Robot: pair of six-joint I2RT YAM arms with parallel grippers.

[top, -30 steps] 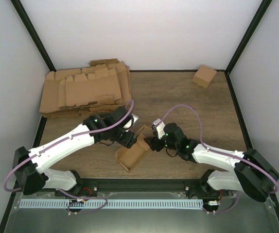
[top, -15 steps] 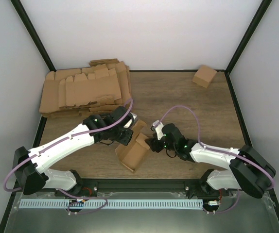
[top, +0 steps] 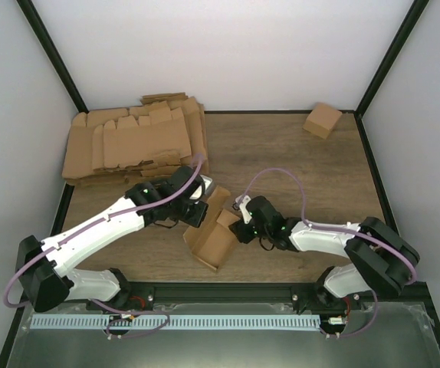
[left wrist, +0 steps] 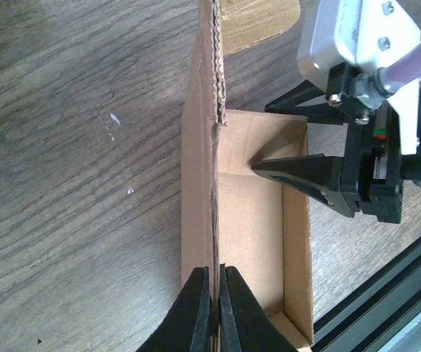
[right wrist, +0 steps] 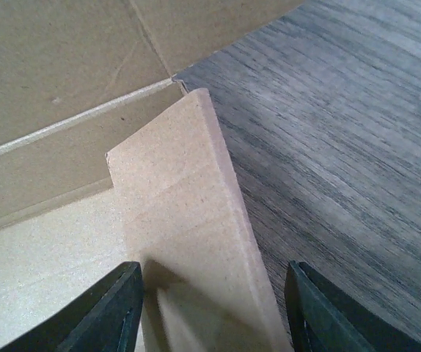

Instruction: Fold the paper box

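paper box (left wrist: 251,213) wall pinched in closed left gripper (left wrist: 213,282); right gripper (right wrist: 212,290) half spread, straddling its end flap.

No legible text or markings

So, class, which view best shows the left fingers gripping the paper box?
The left wrist view: the left fingers are seen close up, shut on the edge of the paper box wall. The top external view shows them small, without detail. The right wrist view shows none of them.
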